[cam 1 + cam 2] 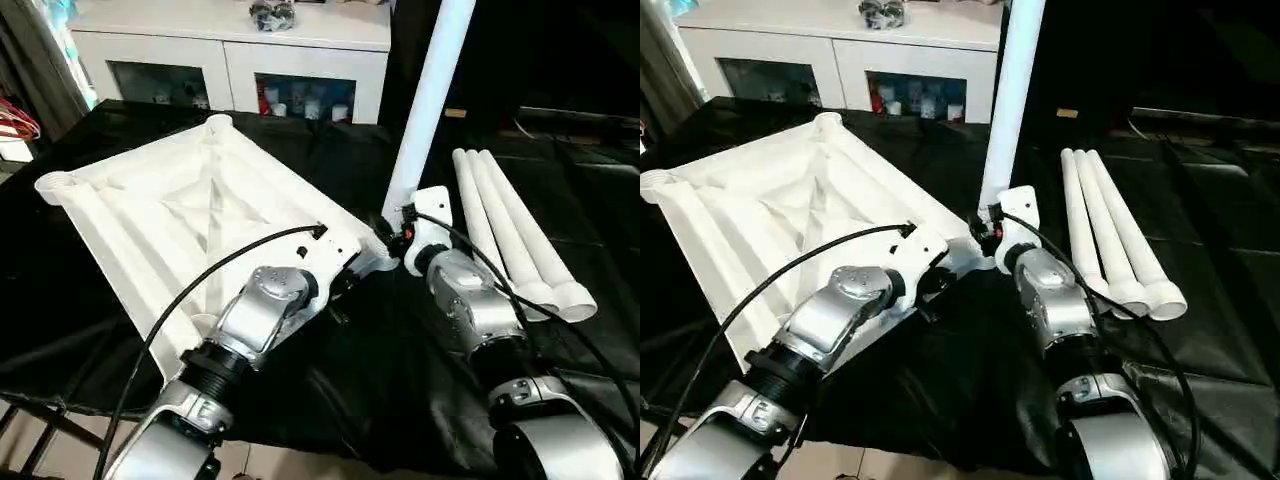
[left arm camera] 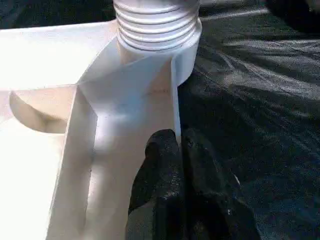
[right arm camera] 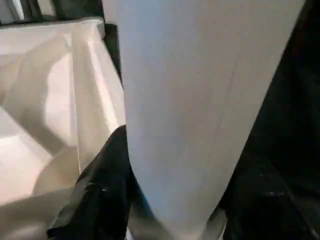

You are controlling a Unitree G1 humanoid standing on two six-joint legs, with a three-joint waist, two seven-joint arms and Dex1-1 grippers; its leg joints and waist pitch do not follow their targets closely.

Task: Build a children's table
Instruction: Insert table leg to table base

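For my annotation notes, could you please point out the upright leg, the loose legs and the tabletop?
upright leg (image 1: 428, 105): left eye view, mid-shaft.
loose legs (image 1: 510, 225): left eye view, shaft of the middle one.
tabletop (image 1: 150, 215): left eye view, ribbed underside.

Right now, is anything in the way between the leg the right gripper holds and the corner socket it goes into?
Nothing visible. The upright leg already stands at the tabletop's near corner socket, its threads at the socket mouth, right gripper around it.

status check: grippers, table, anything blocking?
Left gripper shut on tabletop rim beside corner socket. Right gripper around upright leg standing in that socket. Three spare legs lying right, clear of work.
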